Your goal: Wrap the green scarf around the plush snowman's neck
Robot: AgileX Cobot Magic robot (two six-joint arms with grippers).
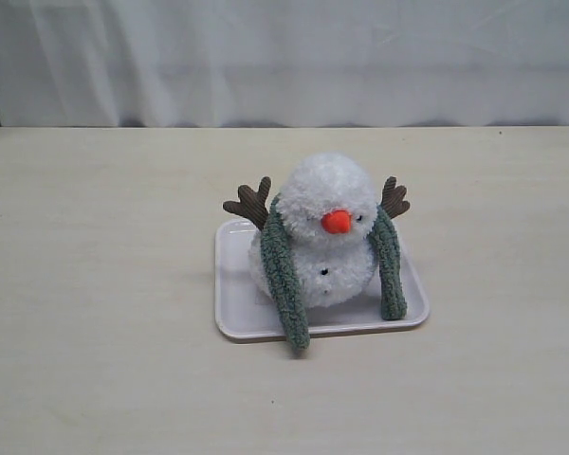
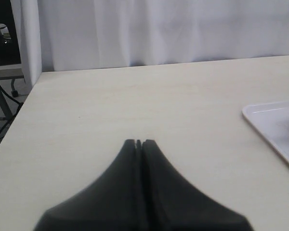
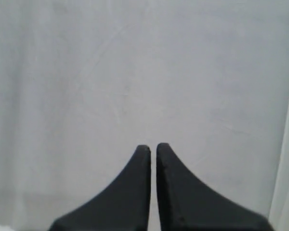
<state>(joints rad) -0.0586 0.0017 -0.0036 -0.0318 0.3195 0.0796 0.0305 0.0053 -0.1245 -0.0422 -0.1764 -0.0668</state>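
The plush snowman (image 1: 324,232) stands on a white tray (image 1: 237,303) in the exterior view, leaning a little forward, orange nose to the front. The green scarf (image 1: 283,275) lies behind its neck, and both ends hang down the front, one at each side; the longer left end reaches past the tray's front rim. Neither arm shows in the exterior view. My left gripper (image 2: 139,142) is shut and empty above the table, with a corner of the tray (image 2: 269,120) off to its side. My right gripper (image 3: 153,147) is shut and empty, facing a white curtain.
A pale wooden table (image 1: 95,284) carries the tray near its middle. A white curtain (image 1: 284,57) hangs behind the table's far edge. Past the table's corner in the left wrist view stands dark equipment (image 2: 2,72) with cables.
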